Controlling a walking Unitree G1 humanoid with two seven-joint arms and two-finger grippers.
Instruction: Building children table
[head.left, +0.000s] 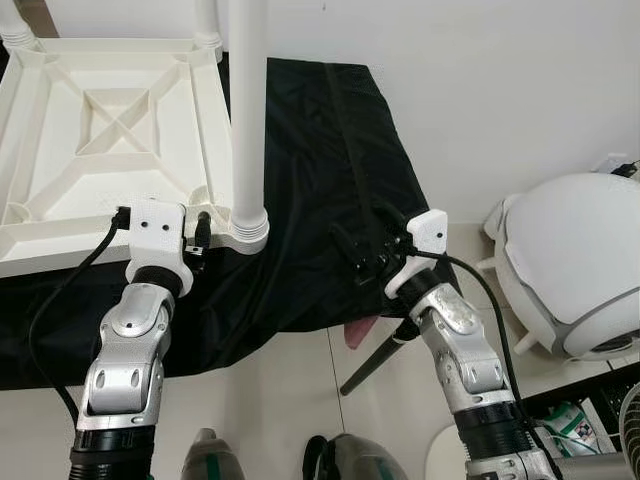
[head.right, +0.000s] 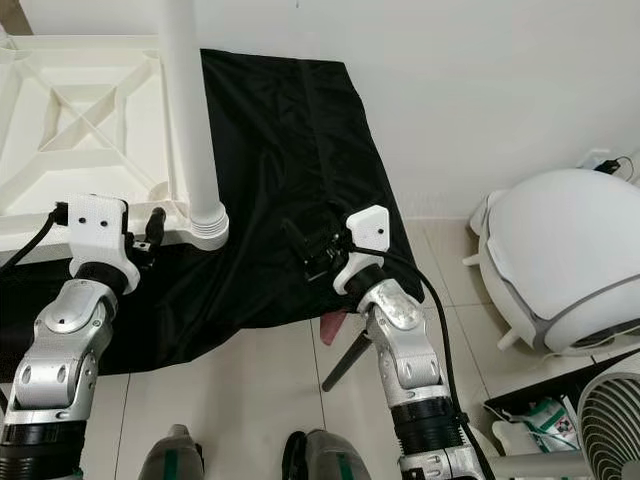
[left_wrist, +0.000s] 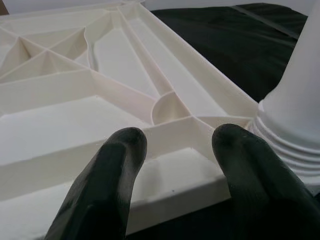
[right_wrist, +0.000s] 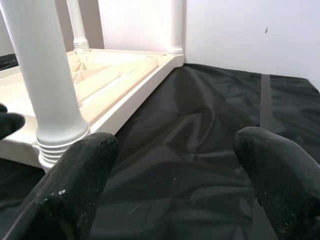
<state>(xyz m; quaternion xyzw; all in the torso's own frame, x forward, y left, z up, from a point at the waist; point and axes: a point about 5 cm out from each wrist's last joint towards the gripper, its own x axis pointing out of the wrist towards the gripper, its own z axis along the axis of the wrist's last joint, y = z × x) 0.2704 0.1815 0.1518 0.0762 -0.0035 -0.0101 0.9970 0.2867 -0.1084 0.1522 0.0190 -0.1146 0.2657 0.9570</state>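
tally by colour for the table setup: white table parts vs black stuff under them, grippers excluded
White tabletop, upside down: 1
White legs standing in its corners: 3
Black cloth under it: 1
Total: 5 (4 white, 1 black)

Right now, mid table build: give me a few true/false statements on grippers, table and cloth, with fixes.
1. The white table lies upside down on the black cloth. True.
2. The left gripper is shut on a table leg. False: its fingers are open at the table's near edge, beside the leg.
3. The right gripper hovers open over the cloth. True.
4. All legs lie loose on the floor. False: the near leg stands upright in its corner socket.
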